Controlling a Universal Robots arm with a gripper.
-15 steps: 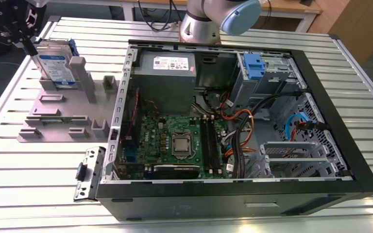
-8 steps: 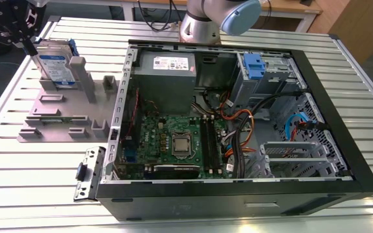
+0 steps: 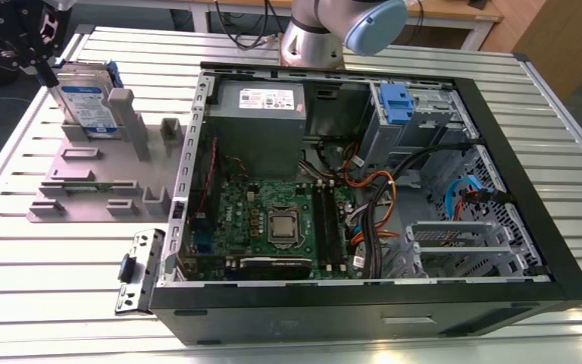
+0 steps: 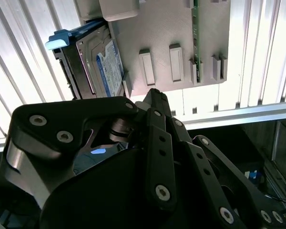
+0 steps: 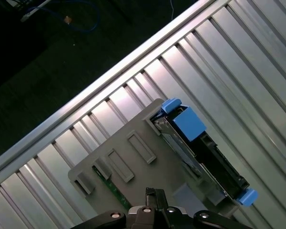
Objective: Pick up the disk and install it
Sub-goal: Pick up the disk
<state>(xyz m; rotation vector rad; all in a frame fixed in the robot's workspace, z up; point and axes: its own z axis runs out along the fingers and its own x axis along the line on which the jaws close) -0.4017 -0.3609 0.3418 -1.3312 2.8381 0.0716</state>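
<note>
On the exterior view's left, beside the open computer case (image 3: 372, 307), the disk (image 3: 84, 102) stands on edge in a grey holder (image 3: 99, 182) on the slatted table (image 3: 48, 265). Close over its top edge hangs the gripper (image 3: 39, 68); its jaws are pressed together, with nothing between them.

A ribbed table (image 3: 58, 258) of silver metal slats carries three things: a flat grey holder plate (image 3: 89, 178) with upright slots toward the exterior view's left, an open black computer case (image 3: 372, 307) just beside it, and a small metal bracket (image 3: 139, 269) lying against the case's corner.
</note>
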